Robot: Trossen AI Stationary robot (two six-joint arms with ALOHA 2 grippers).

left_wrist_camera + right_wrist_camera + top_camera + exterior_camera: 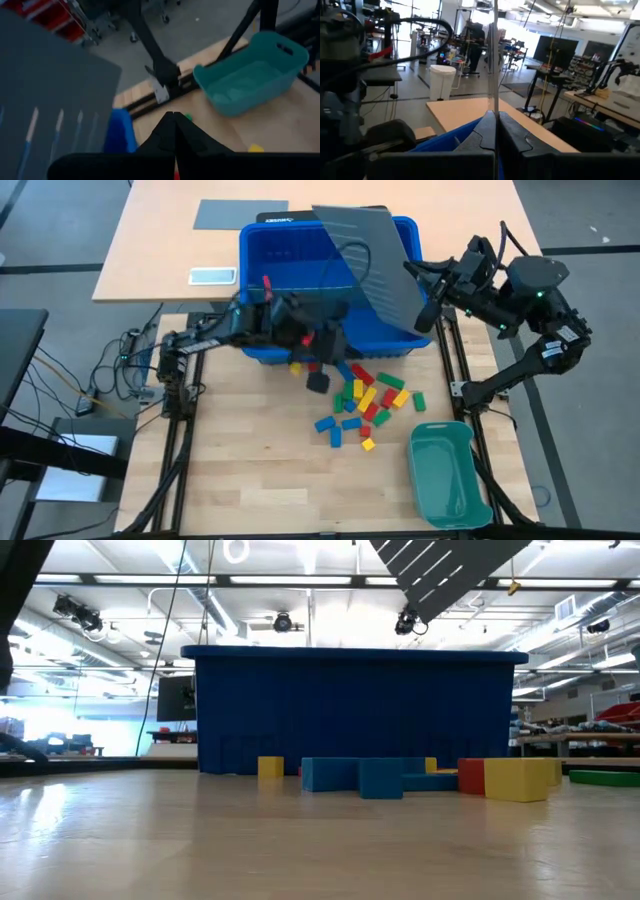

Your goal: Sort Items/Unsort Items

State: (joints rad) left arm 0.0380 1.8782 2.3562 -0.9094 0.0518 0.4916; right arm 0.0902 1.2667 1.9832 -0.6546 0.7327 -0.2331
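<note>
**Bin upright, blocks out on the table**

Big blue bin [300,250] sits at the far middle of the table [250,480], and w/ the grey sheet [370,255] hoisted up over its right side, tilted. Right gripper [425,285] is clamped shut on that sheet's edge; in the right wrist view the sheet shows edge-on as a thin line rising from the pinched fingers [485,132]. Left gripper [320,340] hangs at the bin's near wall, jaws closed tight, nothing seen between them; left wrist view has the fingers [172,132] pressed together.

Teal tray [448,475] rests near-right on the table, apart from the pile.

Blocks [365,400] lie scattered just in front of the bin, btwn it and the tray: red, yellow, green, blue all mixed. Low view catches a row of them [400,777] along the bin's base.
</note>
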